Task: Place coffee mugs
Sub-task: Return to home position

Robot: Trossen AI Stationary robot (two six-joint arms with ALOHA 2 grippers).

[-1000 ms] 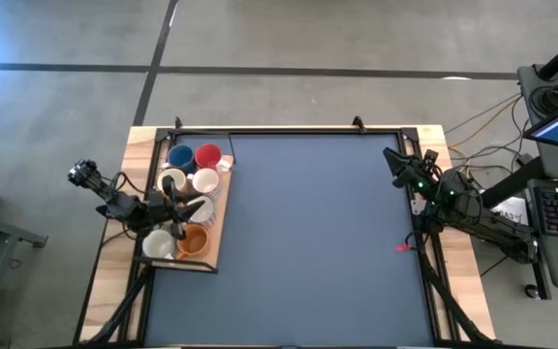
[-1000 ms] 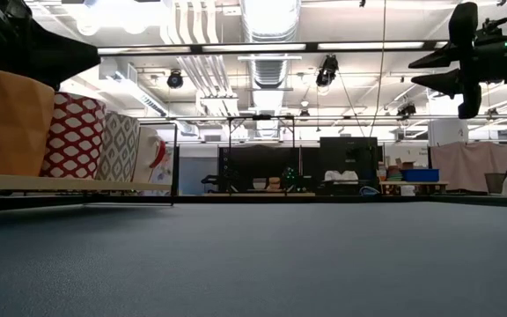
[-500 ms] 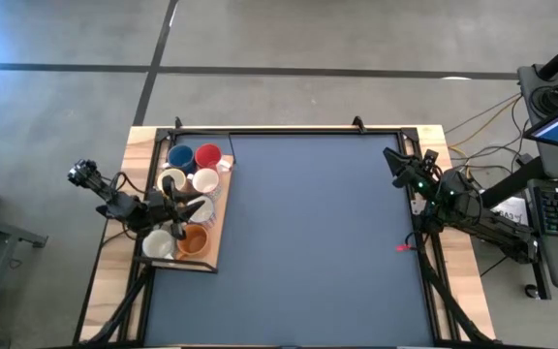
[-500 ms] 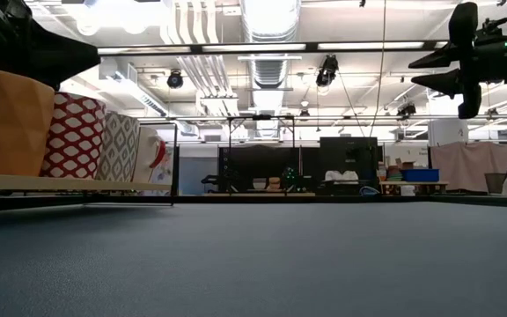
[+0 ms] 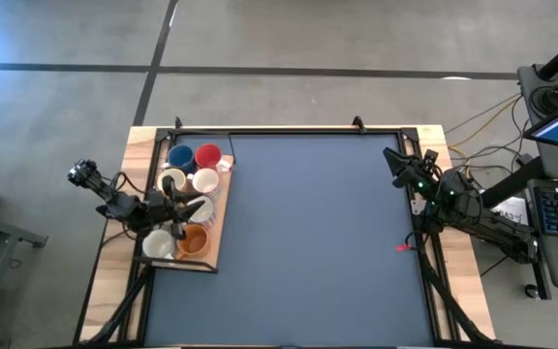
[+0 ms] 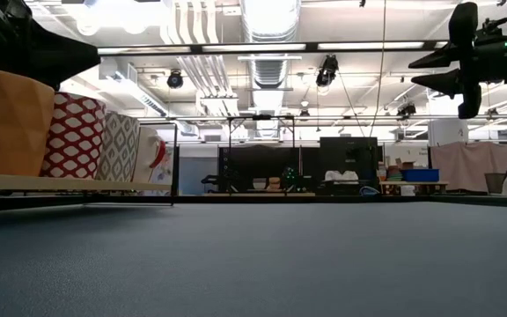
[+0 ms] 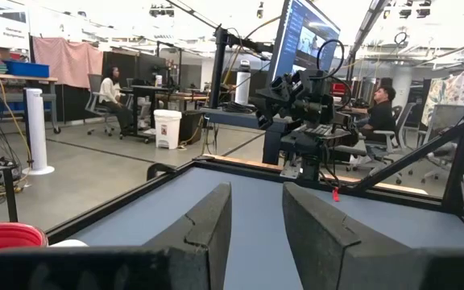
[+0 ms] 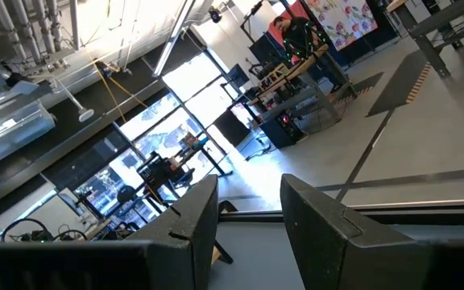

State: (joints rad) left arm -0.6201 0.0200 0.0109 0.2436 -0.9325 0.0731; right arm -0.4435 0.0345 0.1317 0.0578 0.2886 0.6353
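The mugs stand upright on a flat wooden shelf (image 5: 216,254) at the left edge of the table (image 5: 318,242), mouths up and long axes vertical, packed in two rows. A blue mug (image 5: 181,156) and a red mug (image 5: 208,154) are set at one end of the shelf, a white mug (image 5: 205,180) and a cream mug (image 5: 172,181) beside them, and an orange mug (image 5: 194,240) at the other end. Only some handle directions can be made out. At table level, round glazed walls are shown: plain orange, a red-latticed mug (image 6: 76,136) and a grey-patterned mug (image 6: 120,145). The left gripper (image 5: 194,209) is held above the shelf's middle, fingers (image 7: 208,221) parted, nothing between them. The right gripper (image 5: 393,158) is raised at the table edge opposite the shelf, likewise parted and empty.
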